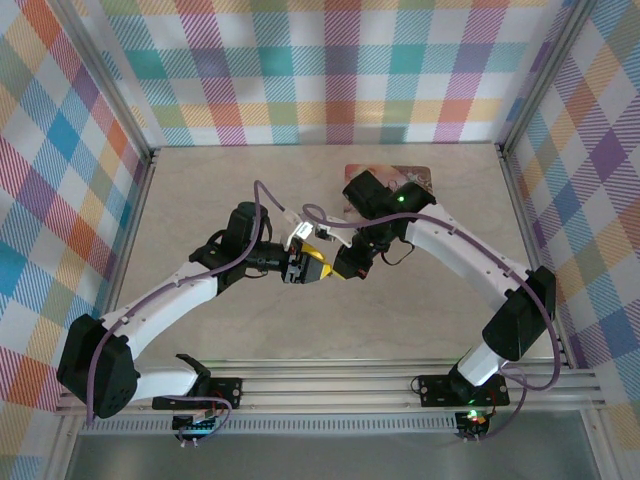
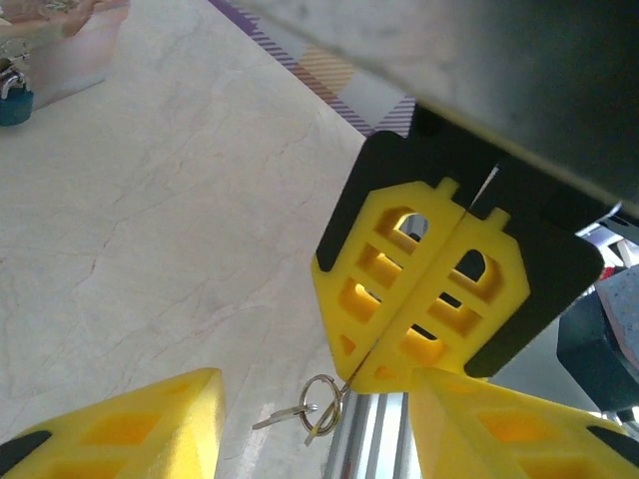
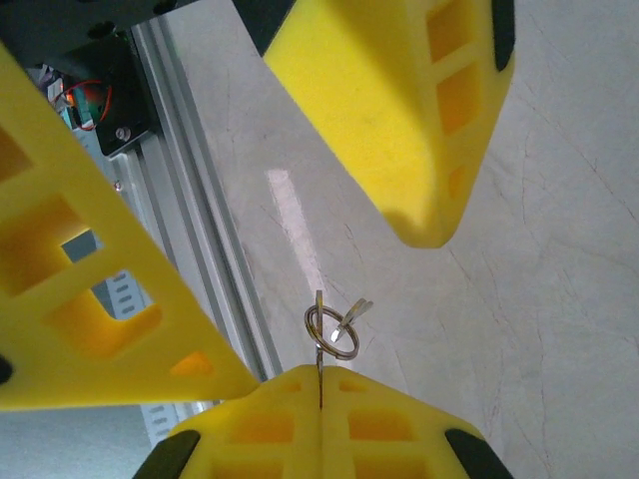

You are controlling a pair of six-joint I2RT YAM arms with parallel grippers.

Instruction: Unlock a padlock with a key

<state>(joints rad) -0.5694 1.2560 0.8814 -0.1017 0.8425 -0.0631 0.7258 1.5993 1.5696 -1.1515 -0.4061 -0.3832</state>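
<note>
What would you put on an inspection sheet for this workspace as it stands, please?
Surface: pale marble-look table, no spills seen.
Job's things: padlock hanging from the front of the pink tin; key ring with small keys pinched at the right gripper's tip.
Clutter: nothing seen apart from the tin.
Grippers: right gripper shut on the key ring; left gripper open, one finger on each side of the ring, not touching it.
Cables: purple cable loops along both arms.
Surroundings: plaid walls on three sides; aluminium rail at the near edge.
</note>
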